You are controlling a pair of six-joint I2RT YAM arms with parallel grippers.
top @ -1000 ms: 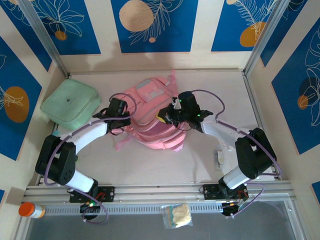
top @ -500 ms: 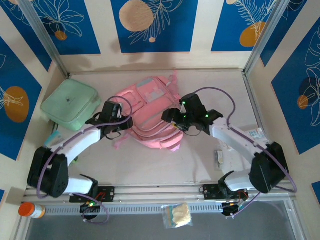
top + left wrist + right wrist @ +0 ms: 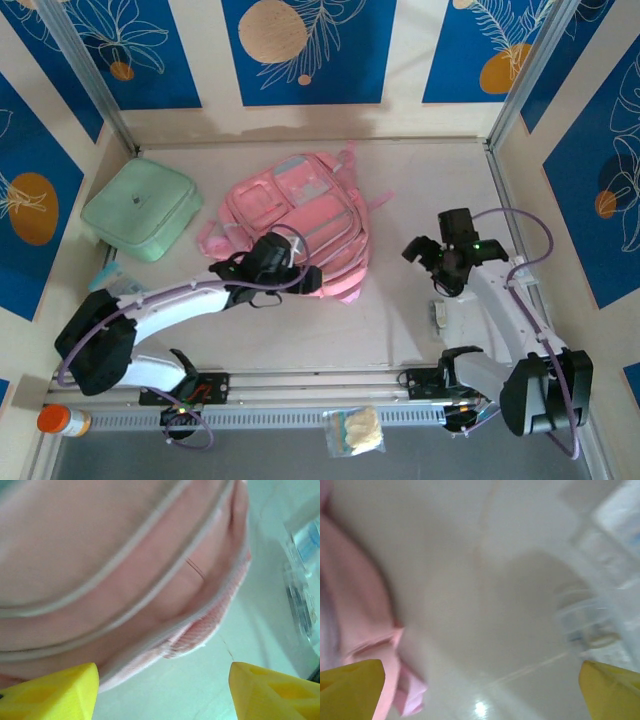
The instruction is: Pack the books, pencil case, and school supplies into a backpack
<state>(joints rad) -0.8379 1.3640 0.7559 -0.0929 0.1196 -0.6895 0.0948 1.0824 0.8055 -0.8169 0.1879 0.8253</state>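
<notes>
Top external view puts the backpack (image 3: 300, 215) on the table (image 3: 330, 335) just toward 12 o'clock of its middle. It lies flat with its pocketed front up and straps trailing toward 3 o'clock. The left gripper (image 3: 306, 280) sits at the bag's 6 o'clock edge. Its wrist view shows the yellow fingers (image 3: 50, 692) spread wide with only the bag's hem and bare table between them, so it grips nothing. The right gripper (image 3: 418, 250) hangs apart from the bag at its 3 o'clock, jaws likewise wide and empty over bare table. A mint green pouch (image 3: 140, 210) lies at 10 o'clock and a small white item (image 3: 438, 314) at 4 o'clock. What the bag already holds cannot be told from outside. With both grippers empty and the white item lying out, I judge some packing remains.
</notes>
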